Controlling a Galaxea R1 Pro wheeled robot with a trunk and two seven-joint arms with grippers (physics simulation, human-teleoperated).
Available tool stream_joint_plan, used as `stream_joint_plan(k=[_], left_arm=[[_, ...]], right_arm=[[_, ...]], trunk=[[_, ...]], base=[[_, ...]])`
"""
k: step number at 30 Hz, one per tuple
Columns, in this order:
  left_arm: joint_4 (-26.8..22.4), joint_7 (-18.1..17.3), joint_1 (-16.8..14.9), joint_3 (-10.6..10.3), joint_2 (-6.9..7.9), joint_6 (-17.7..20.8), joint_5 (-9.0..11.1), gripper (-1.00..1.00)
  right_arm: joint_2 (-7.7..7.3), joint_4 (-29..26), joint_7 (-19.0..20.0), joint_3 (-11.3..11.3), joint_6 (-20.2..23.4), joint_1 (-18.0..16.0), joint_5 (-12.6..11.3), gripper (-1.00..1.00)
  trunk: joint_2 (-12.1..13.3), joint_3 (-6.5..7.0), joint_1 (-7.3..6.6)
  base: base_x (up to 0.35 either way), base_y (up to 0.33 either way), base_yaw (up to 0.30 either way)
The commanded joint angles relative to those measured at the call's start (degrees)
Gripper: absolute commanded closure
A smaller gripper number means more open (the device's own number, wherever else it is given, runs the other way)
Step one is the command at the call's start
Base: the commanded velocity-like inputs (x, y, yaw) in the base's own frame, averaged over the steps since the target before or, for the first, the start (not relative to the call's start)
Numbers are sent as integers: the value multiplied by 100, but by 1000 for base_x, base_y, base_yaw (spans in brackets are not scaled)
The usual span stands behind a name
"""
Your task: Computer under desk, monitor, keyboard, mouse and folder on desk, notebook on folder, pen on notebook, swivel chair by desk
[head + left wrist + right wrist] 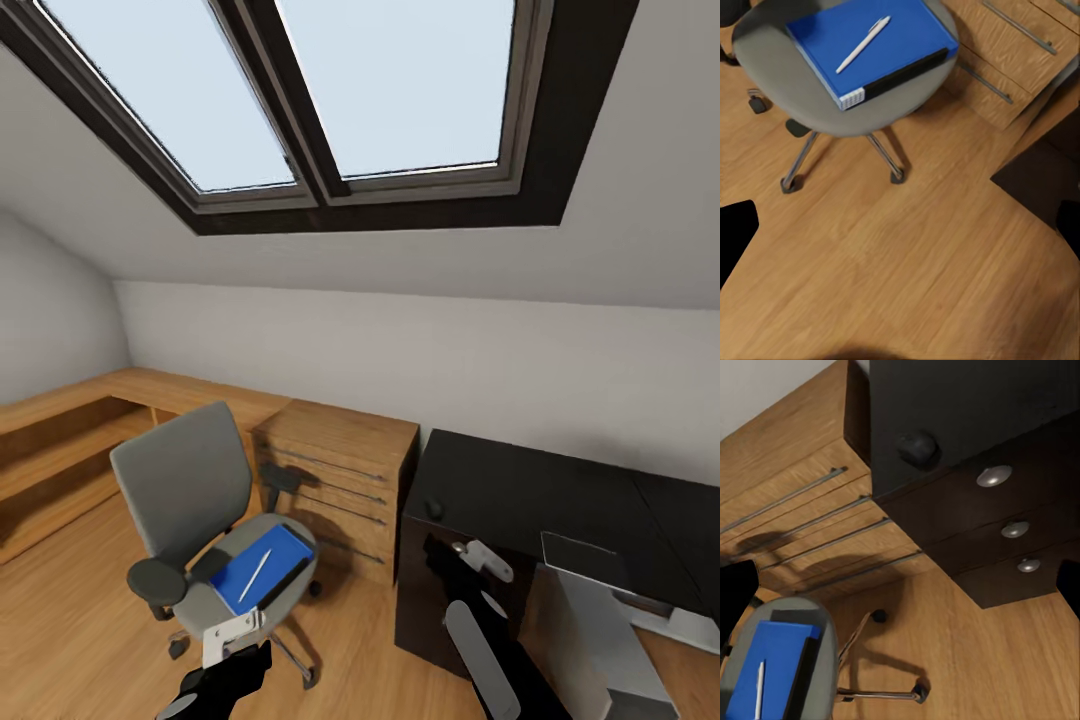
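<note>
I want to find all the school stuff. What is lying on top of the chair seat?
On the swivel chair seat lies the blue folder, with the white pen on top. A dark strip shows along the folder's own side.

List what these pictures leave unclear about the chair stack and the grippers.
- Notebook: the head view shows none on the chair; its place is unclear.
- Left gripper: fingertips too small in the head view to judge the gap.
- Right gripper: jaws foreshortened in the head view.

I'm looking into an attic room at home: skylights in a sloped ceiling, wood floor, swivel chair, wooden drawers, black table.
</note>
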Motion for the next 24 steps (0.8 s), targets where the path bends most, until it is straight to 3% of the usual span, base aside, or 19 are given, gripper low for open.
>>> stream_joint_plan(k=[1,9,24], left_arm=[[-9,54,-2,-6,0,7,60,-100],[-9,62,-4,-6,-1,7,60,-100],[-9,63,-4,-9,-7,7,56,-100]], right_arm=[[-2,-9,-35,7,22,-2,-16,-100],[-4,-9,-29,8,22,-2,-16,-100],[-4,-9,-18,71,23,-2,94,-100]], trunk=[[-5,-2,5],[-5,6,5],[-5,7,5]], base=[[283,-154,257],[283,-192,213],[260,-239,19]])
